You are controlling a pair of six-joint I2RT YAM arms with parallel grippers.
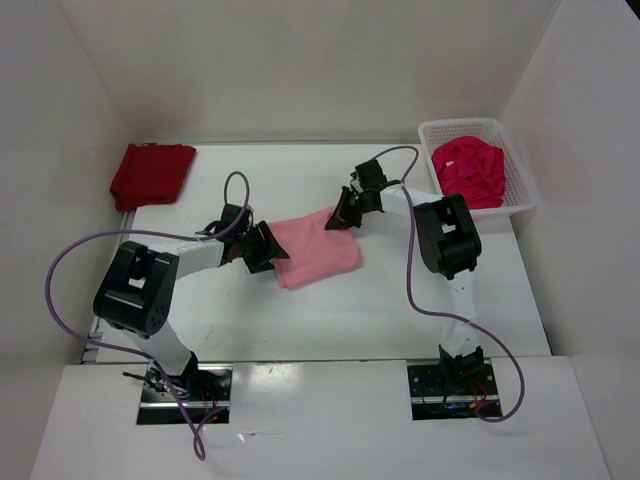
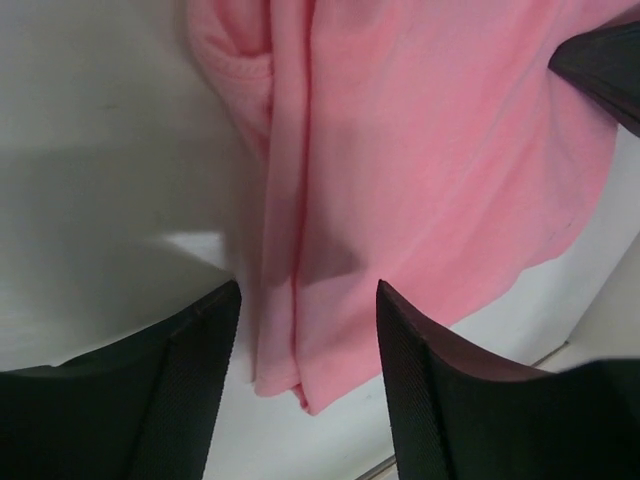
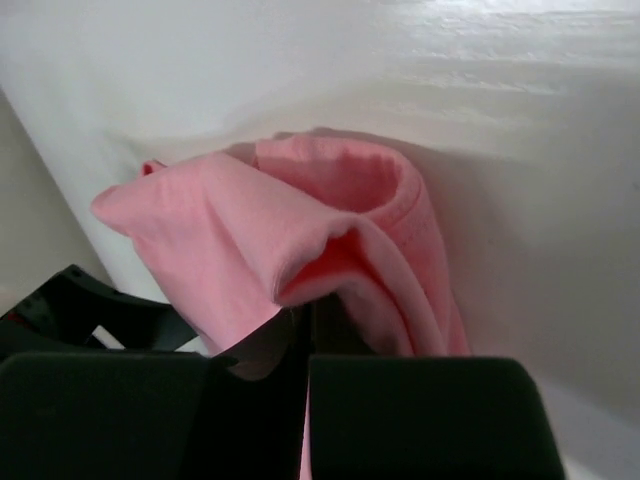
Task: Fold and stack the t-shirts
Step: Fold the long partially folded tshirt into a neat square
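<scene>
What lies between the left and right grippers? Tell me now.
The light pink shirt lies between the left gripper and the right gripper; the top view shows it.

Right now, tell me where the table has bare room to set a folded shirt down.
Free: the near strip of table, below the light pink shirt in the top view; the far strip between dark red shirt and basket. Crowded: centre, left gripper and right gripper at that shirt.

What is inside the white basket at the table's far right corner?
A crumpled magenta shirt fills most of the basket. The cloth covers the basket's floor, so whether anything lies under it cannot be seen.
</scene>
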